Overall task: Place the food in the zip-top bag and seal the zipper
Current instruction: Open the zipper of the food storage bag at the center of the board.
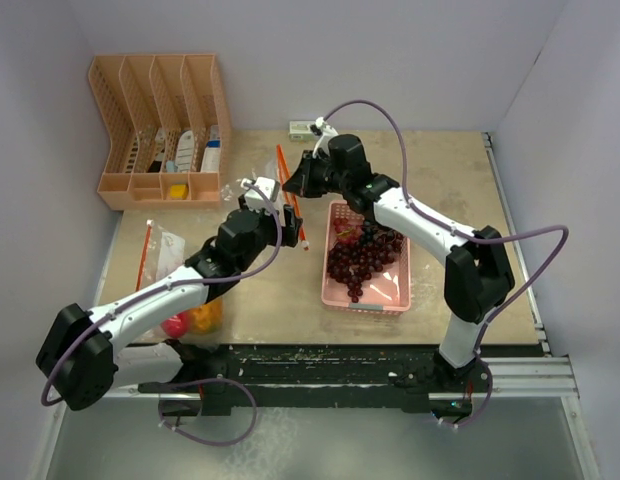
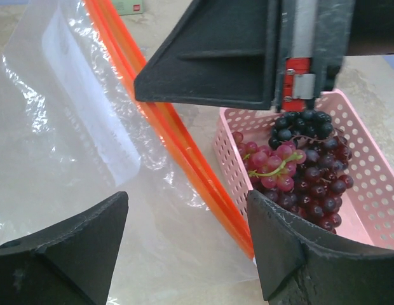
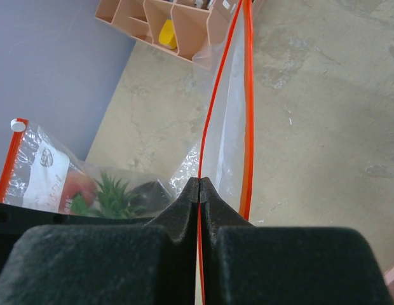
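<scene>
Clear bag (image 2: 63,133) w/ orange zip (image 2: 184,159), dk purple grapes (image 2: 314,187), pink holey tray (image 2: 382,184).

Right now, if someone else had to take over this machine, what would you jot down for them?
Right gripper: fingers shut on the orange zipper edge of the clear zip-top bag.
Left gripper: open over the bag's sheet, gripping nothing.
Grapes: in the pink basket, not bagged.
Done: a second bag, far left, already holds toy fruit.
Left: load grapes, seal zipper.
</scene>
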`<state>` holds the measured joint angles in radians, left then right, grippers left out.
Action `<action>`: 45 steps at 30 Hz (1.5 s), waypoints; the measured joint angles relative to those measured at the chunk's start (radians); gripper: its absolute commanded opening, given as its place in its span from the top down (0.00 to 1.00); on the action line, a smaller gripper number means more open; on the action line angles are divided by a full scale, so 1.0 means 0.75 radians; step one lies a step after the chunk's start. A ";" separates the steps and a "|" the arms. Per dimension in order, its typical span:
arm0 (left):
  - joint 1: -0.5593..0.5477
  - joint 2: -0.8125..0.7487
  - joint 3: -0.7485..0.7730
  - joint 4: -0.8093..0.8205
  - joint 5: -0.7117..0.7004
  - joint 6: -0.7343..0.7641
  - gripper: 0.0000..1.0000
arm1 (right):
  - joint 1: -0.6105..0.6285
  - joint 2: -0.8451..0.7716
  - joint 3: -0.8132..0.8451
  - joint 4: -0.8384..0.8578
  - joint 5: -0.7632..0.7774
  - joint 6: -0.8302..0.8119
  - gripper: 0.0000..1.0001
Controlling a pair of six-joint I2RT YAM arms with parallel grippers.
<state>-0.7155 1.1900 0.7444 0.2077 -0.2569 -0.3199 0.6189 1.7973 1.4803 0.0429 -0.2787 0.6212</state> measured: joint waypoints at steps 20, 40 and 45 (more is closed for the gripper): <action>0.000 0.086 -0.072 0.196 -0.153 -0.085 0.55 | 0.041 -0.007 0.000 -0.008 0.000 0.001 1.00; 0.000 0.063 -0.161 0.298 -0.201 -0.078 1.00 | 0.050 -0.097 -0.039 -0.019 -0.001 0.000 1.00; 0.000 0.050 -0.168 0.281 -0.225 -0.074 1.00 | 0.048 -0.104 -0.065 -0.020 -0.001 0.000 1.00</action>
<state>-0.7155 1.2278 0.6182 0.4187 -0.4259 -0.3752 0.6548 1.7191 1.4319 0.0280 -0.2794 0.6212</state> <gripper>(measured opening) 0.009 0.004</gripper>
